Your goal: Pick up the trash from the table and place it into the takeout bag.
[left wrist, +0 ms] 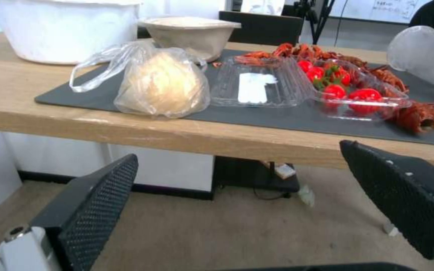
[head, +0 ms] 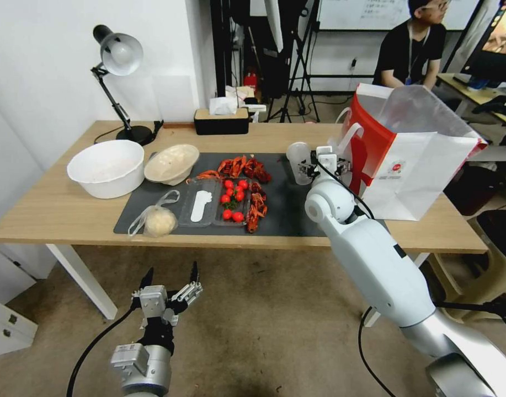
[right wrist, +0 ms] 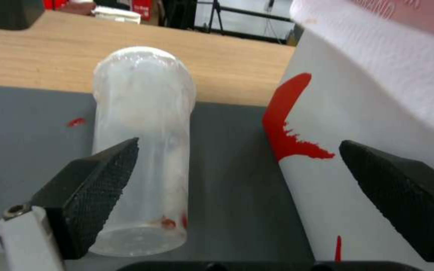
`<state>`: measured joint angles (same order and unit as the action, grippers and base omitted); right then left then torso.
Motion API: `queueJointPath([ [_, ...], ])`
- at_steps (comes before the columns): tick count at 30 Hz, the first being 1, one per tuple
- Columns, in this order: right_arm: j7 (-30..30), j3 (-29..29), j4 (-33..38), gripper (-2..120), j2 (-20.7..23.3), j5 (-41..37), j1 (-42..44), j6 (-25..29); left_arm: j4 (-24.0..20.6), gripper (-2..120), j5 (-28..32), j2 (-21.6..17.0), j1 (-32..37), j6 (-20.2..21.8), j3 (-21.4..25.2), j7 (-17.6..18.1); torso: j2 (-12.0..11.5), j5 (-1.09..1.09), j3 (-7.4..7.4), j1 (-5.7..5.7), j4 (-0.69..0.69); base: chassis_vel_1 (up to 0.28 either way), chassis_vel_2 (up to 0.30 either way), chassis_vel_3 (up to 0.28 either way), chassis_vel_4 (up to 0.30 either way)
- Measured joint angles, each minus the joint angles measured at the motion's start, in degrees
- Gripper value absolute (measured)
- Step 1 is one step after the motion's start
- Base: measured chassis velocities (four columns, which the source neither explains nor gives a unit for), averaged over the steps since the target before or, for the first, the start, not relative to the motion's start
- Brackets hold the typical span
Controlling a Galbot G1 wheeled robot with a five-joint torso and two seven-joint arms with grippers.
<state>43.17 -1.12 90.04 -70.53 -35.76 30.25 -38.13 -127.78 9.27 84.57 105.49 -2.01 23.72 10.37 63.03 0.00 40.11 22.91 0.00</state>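
Clear thin film forms the plastic bag (head: 153,218), which holds a beige lump and lies at the near edge of the grey mat (head: 286,212) on the table (head: 54,212). The left gripper (head: 171,282) hangs below and in front of the table edge, fingers spread, nothing between them; the bag lies ahead of and above it. Judgement: the bag is light and soft, the film is slippery, and the knotted loop (left wrist: 94,73) is the better hold. Beyond the bag stand the beige bowl (head: 171,163) and a clear tray (head: 217,201) of red tomatoes and crawfish shells. Further right, the right gripper (right wrist: 237,180) is over the mat with its jaws wide apart. The clear plastic cup (right wrist: 144,150) lies on its side ahead of it, just beside the inner finger (right wrist: 96,188) but not pinched. The takeout bag (head: 413,165) stands just beyond the outer finger (right wrist: 403,195). Judgement: the cup is light, thin-walled and easily crushed; take it at mid-length across its wall with mild closing force.
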Motion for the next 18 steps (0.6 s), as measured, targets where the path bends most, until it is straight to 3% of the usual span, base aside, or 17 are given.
queueJointPath([
  [18, -6.8, -0.4, -0.9, 100, 0.5, -1.0, -1.0, 0.2, 0.0, 100, 0.0, 0.0, -0.1, 0.1, -0.1, 0.0, 0.0, 0.0, 0.0, 0.0, 0.0, 0.0, 0.0, 0.0, 0.0],
])
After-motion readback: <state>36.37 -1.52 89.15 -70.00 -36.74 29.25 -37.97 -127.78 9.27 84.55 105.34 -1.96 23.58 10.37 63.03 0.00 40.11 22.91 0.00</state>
